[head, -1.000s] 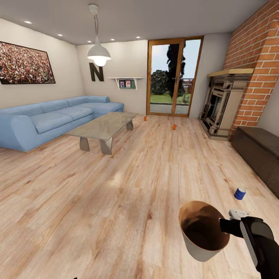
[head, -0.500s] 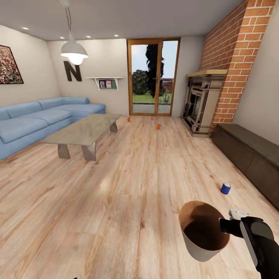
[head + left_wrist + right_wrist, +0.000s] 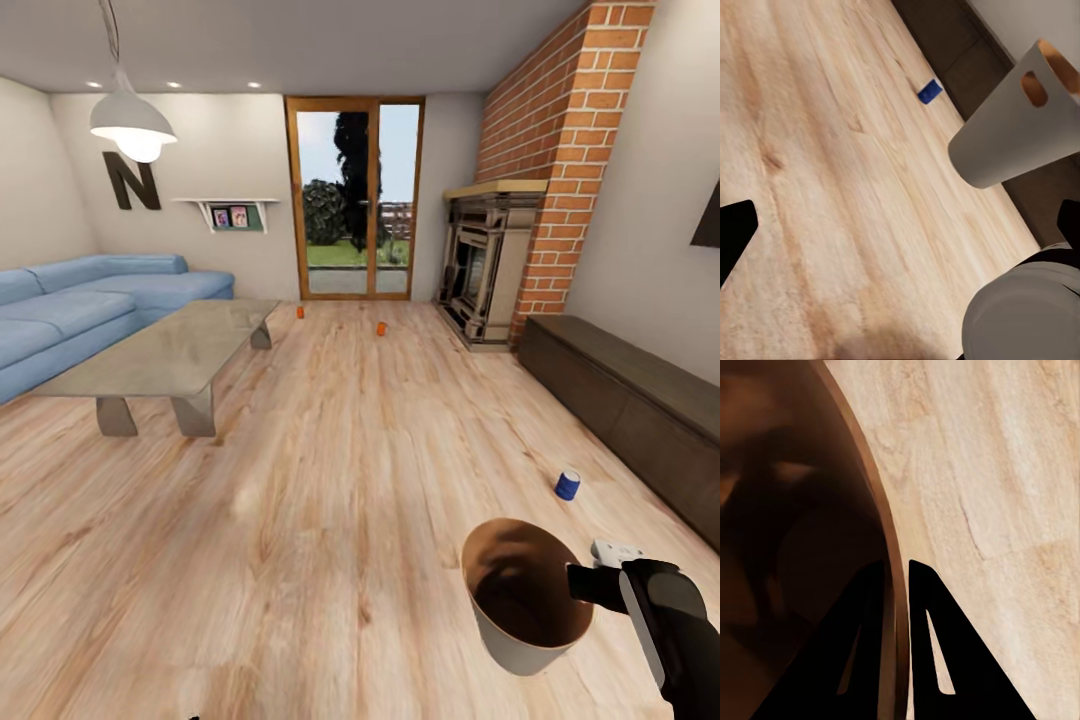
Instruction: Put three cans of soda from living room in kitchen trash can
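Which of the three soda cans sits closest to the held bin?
The blue can, by the dark cabinet; both orange cans stand far off near the glass door.

Your layout: trash can (image 3: 525, 625) near right; one can (image 3: 568, 485) beyond it beside the right-hand cabinet (image 3: 640, 405); two cans (image 3: 300, 312) (image 3: 381, 328) far; table (image 3: 160, 355) and sofa (image 3: 90, 310) left.

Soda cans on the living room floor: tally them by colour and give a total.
Blue: 1, the blue can near the dark cabinet.
Orange: 2, one orange can and another orange can before the glass door.
Total: 3.
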{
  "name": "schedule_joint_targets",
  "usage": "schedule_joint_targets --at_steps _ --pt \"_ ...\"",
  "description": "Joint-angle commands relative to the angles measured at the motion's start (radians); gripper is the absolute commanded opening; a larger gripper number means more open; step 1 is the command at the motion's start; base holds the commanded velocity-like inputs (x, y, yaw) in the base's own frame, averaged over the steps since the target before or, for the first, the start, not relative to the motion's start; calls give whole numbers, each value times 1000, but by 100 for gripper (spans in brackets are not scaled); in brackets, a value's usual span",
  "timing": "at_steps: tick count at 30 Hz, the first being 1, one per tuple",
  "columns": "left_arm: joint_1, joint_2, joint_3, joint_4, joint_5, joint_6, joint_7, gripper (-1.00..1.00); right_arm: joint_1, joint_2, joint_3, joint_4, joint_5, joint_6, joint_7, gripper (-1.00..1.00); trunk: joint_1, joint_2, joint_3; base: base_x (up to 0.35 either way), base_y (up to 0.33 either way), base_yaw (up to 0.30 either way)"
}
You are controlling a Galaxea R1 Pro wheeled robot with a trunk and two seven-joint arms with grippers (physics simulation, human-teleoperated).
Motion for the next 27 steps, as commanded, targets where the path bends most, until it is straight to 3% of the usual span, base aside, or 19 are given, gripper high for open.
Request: schedule_joint_targets --at_steps 1,11,27 --pt "0 0 0 0 0 0 0 100 0 0 0 0 -21 1 7 -100 0 0 0 289 227 -38" --pt "0 0 0 0 0 0 1 100 0 0 0 0 -22 1 7 -100 0 0 5 289 227 -99" --pt "0 0 0 0 0 0 1 100 0 0 1 0 -22 1 7 -100 0 0 16 289 226 -269"
